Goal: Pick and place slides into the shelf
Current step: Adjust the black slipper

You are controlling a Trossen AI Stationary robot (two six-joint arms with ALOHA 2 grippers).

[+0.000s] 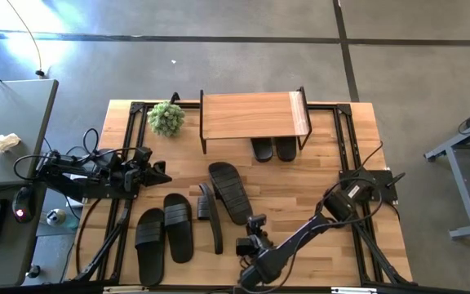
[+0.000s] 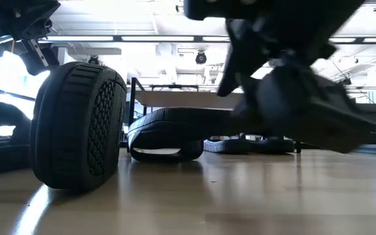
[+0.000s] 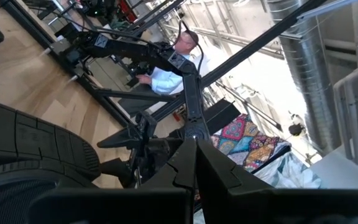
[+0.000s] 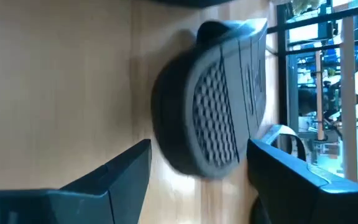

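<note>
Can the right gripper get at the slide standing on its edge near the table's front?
Probably yes: the right gripper is open and close beside the edge-standing slide, which sits to the left of its spread fingers.

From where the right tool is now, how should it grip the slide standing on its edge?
Grip across its thin body, sole side to strap side, near the end facing the open right tool. The slide stands on its edge, so both faces are free.
</note>
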